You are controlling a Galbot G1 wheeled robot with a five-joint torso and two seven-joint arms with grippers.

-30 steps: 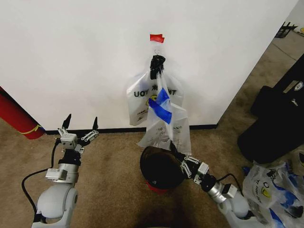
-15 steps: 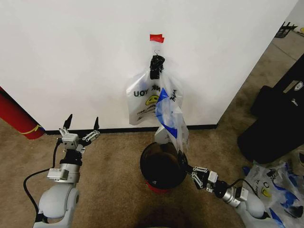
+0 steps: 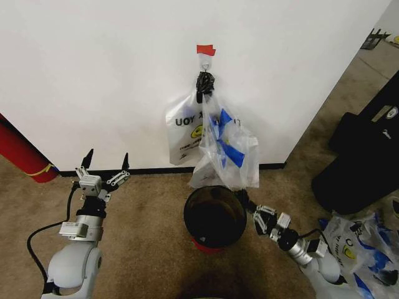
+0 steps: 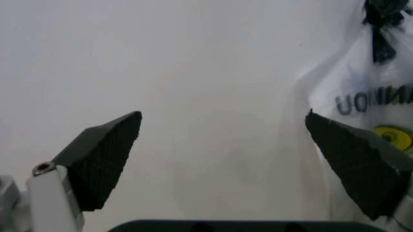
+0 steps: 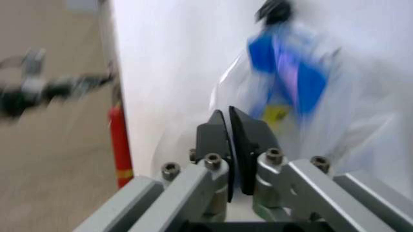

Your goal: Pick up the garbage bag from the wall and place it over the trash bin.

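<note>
Fingers pressed together, the right gripper (image 3: pixel 244 203) sits by the trash bin (image 3: pixel 215 217), just below the garbage bag (image 3: pixel 225 152) hanging lengthwise from the wall (image 3: pixel 112 75) hook above. The left gripper (image 3: pixel 106 164), spread wide, waits farther off.

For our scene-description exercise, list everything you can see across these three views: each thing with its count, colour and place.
garbage bag: one, translucent whitish with blue patches, hanging on the wall above the bin
THANK YOU bag: one, white with yellow smiley, on the same hook, behind the first
hook: one, metal, under the tape
tape strip: one, red, on the wall
wall: white, black baseboard
trash bin: one, black mesh, red base, on brown carpet
cylinder: one, red, far left by the wall
case: one, black, right
left end effector: open, raised left of the bin
right end effector: shut, beside the bin's rim, below the garbage bag
</note>
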